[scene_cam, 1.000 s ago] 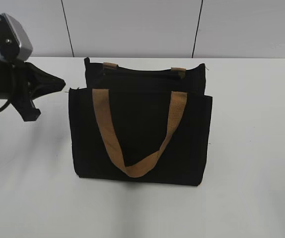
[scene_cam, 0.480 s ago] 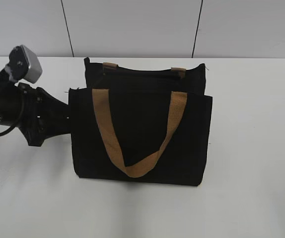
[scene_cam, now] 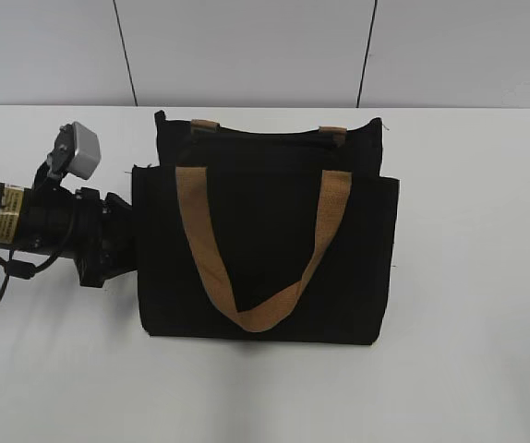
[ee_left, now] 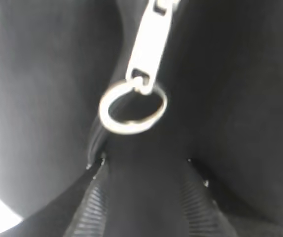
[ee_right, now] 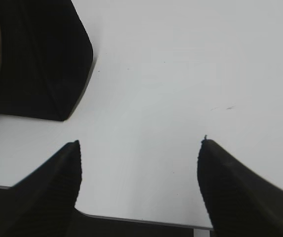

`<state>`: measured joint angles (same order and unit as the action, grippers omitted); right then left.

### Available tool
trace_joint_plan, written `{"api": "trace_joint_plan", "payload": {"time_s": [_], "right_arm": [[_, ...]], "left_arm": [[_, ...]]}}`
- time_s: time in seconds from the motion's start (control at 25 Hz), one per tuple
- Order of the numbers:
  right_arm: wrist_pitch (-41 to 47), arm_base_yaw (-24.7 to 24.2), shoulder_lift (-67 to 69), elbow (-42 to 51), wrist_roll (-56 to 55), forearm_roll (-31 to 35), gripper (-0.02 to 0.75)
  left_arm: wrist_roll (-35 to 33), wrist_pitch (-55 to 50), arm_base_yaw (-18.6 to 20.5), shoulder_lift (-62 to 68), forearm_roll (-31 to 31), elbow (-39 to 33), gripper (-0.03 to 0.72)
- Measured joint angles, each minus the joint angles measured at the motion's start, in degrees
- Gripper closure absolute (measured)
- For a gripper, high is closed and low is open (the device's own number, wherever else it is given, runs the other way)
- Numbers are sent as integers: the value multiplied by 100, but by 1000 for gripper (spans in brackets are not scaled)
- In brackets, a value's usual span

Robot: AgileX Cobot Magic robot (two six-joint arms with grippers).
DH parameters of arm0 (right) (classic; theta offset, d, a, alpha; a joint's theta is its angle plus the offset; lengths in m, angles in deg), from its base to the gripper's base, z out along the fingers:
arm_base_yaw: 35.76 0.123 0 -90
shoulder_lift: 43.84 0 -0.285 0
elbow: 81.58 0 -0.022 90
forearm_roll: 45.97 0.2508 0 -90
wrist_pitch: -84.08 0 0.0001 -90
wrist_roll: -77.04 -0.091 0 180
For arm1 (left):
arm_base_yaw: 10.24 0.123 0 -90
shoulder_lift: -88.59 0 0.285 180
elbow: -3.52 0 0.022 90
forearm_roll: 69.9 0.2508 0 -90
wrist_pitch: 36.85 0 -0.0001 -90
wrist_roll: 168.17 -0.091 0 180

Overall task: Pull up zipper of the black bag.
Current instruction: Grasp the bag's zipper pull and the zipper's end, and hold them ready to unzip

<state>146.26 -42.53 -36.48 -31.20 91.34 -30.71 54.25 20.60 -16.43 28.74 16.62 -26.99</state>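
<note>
- Where the left wrist view begins, two ribbed fingers [ee_left: 89, 210] are seen at the bottom edge, set apart, with black fabric filling the space between and ahead of them; whether anything is pinched cannot be told, so the left gripper [ee_left: 141, 197] is judged unresolved.
- Just ahead of those fingertips the zipper [ee_left: 141, 64] is found: a silvery pull tab with a small ring hanging from it, lying along a dark seam of the black bag [scene_cam: 265, 240].
- From the exterior view, the left gripper's tip is pressed against the bag's left side and hidden by the fabric.
- The right gripper [ee_right: 139, 163] is held spread wide over bare table [ee_right: 181, 74], with nothing between its fingers; a bag corner lies ahead and to its left, well apart.
- The step in hand is judged to be the approach to the pull tab, the grasp not yet confirmed.
- A closing on the tab or its ring is called for next, followed by a steady draw along the zip line, while the bag is likely to need steadying.
</note>
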Motion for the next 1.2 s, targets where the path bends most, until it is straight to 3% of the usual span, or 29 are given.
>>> {"api": "trace_joint_plan", "payload": {"time_s": [0.16, 0.24, 0.32, 0.44, 0.88, 1.2], "right_arm": [[0, 0, 0, 0, 0, 0, 181], [0, 0, 0, 0, 0, 0, 181], [0, 0, 0, 0, 0, 0, 181], [0, 0, 0, 0, 0, 0, 181], [0, 0, 0, 0, 0, 0, 181], [0, 0, 0, 0, 0, 0, 181]], "left_arm": [[-364, 227, 0, 191, -213, 153, 347], [-412, 422, 0, 289, -247, 258, 441], [-431, 558, -6, 348, -274, 348, 606], [-432, 603, -6, 355, -372, 383, 692], [-432, -40, 331, -256, -192, 383, 701], [-432, -177, 360, -279, -96, 383, 701]]}}
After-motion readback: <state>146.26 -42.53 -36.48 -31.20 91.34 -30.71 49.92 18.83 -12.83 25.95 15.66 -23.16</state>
